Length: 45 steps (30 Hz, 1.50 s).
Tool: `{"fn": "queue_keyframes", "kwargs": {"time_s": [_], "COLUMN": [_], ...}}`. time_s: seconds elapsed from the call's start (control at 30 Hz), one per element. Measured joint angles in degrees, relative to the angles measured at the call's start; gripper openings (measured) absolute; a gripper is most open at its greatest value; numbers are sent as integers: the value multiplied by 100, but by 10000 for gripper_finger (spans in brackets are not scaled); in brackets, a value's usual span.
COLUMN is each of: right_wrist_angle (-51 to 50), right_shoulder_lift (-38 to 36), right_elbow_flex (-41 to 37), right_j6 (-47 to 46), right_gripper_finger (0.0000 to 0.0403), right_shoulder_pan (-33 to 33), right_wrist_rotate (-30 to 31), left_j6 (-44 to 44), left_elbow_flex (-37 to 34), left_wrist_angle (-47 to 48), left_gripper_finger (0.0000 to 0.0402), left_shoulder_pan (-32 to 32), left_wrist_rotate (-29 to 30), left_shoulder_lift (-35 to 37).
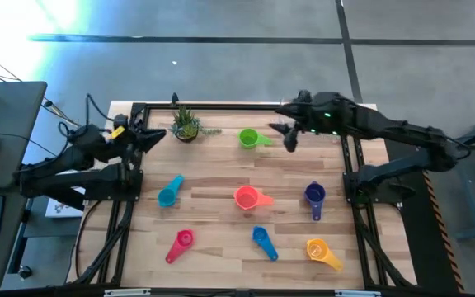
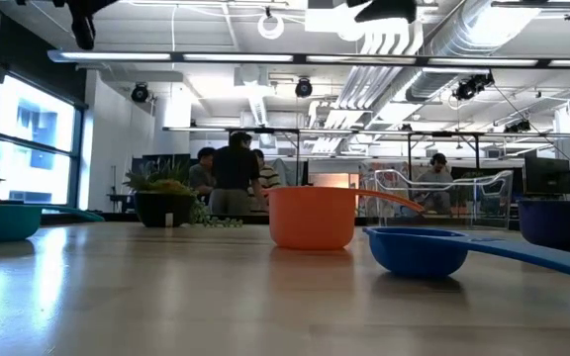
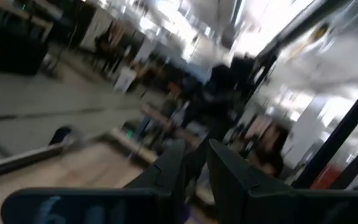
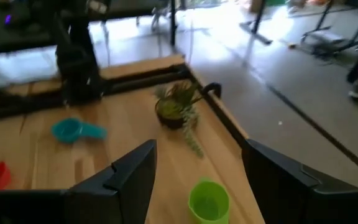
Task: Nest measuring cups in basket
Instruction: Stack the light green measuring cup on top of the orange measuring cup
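Seven measuring cups lie apart on the wooden table, each on its base: green (image 1: 250, 139), teal (image 1: 170, 191), orange-red (image 1: 250, 198), purple (image 1: 315, 196), pink (image 1: 181, 244), blue (image 1: 263, 241), yellow (image 1: 322, 252). My right gripper (image 1: 288, 136) is open and hangs above the table just right of the green cup (image 4: 209, 200), touching nothing. My left gripper (image 1: 153, 137) is shut and held off the table at its far left, beside the potted plant. In the high view I cannot make out the basket. A clear rounded outline (image 2: 443, 193) shows far back in the low view.
A small potted plant (image 1: 185, 125) stands near the far edge, between the two grippers. A dark metal frame (image 1: 130, 190) runs along the table's left, right and far sides. Bare wood lies between the cups. People stand in the room beyond the table.
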State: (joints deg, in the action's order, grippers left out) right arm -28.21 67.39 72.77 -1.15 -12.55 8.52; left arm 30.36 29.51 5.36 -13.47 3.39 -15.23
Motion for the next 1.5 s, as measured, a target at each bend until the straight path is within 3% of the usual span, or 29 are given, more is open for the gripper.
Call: {"fn": "queue_keyframes", "kwargs": {"time_s": [0.33,0.87,1.5], "right_wrist_angle": [-25,-3,111], "right_shoulder_lift": [1302,2866,3962], "right_elbow_flex": [367,367,367], "right_j6": [341,1058,1581], "right_gripper_finger": [229,229,229], "right_shoulder_pan": [-174,-397,-548], "right_wrist_rotate": [-814,-870,-687], "left_j6": [-304,-418,-704], "left_elbow_flex": [245,245,232], "left_wrist_angle": [1202,1436,1499], "left_gripper_finger": [58,58,58], "left_shoulder_pan": [0,0,0], "left_wrist_rotate": [-268,-89,53], "left_shoulder_lift": [-457,-478,-476]}}
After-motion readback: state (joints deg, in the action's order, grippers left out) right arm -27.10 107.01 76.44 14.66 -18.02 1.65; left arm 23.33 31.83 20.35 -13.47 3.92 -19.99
